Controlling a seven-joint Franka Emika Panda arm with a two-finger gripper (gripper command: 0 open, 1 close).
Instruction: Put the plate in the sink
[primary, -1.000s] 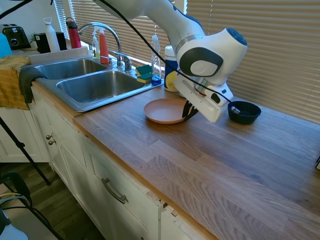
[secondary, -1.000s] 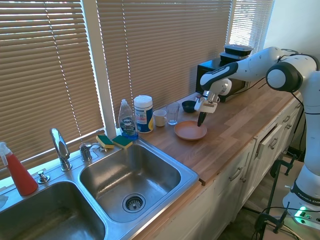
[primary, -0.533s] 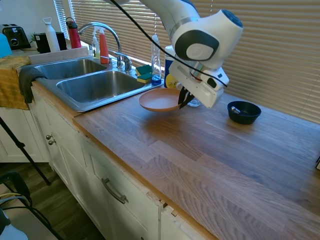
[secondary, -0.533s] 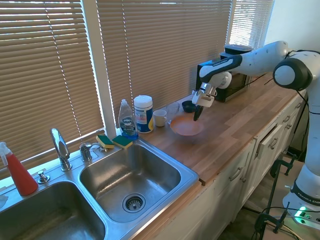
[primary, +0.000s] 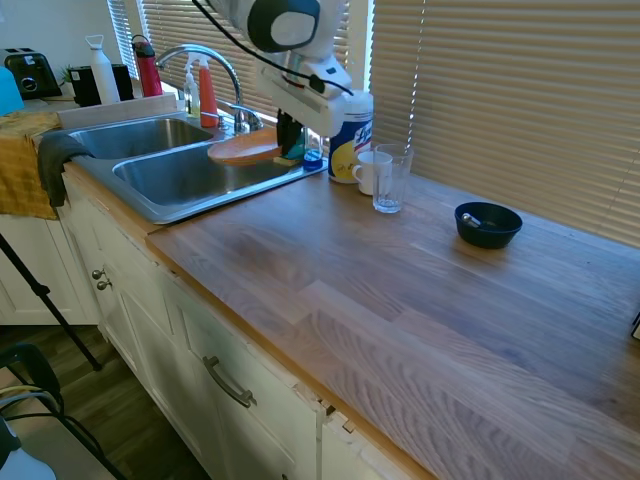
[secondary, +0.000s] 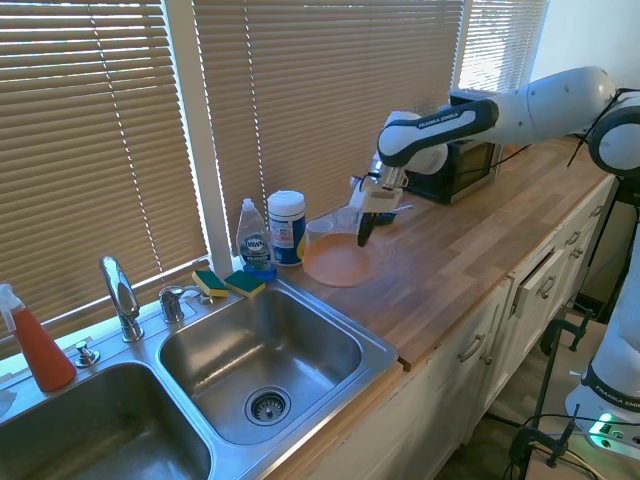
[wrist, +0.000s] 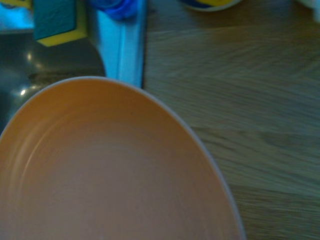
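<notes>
— Holding anything?

— Yes. My gripper (primary: 289, 143) is clamped on the rim of the plate (primary: 245, 150), and the plate hangs in the air, roughly level.

— Where is it exactly?

— From the first exterior view it sits over the far right corner of the sink (primary: 160, 205), above the basin beside the counter (primary: 400, 300). From the second exterior view the plate (secondary: 336, 264) looks to be above the counter edge just beside the sink rim (secondary: 385, 345), so it is about at the boundary. The wrist view shows the plate (wrist: 110, 170) over both wood and steel.

— What else is near?

— Two sponges (secondary: 227, 283) and a soap bottle (secondary: 256, 240) behind the basin, a wipes canister (primary: 352, 135), a mug (primary: 371, 171), a glass (primary: 390, 178), and a dark bowl (primary: 488, 224) well apart down the counter.
</notes>
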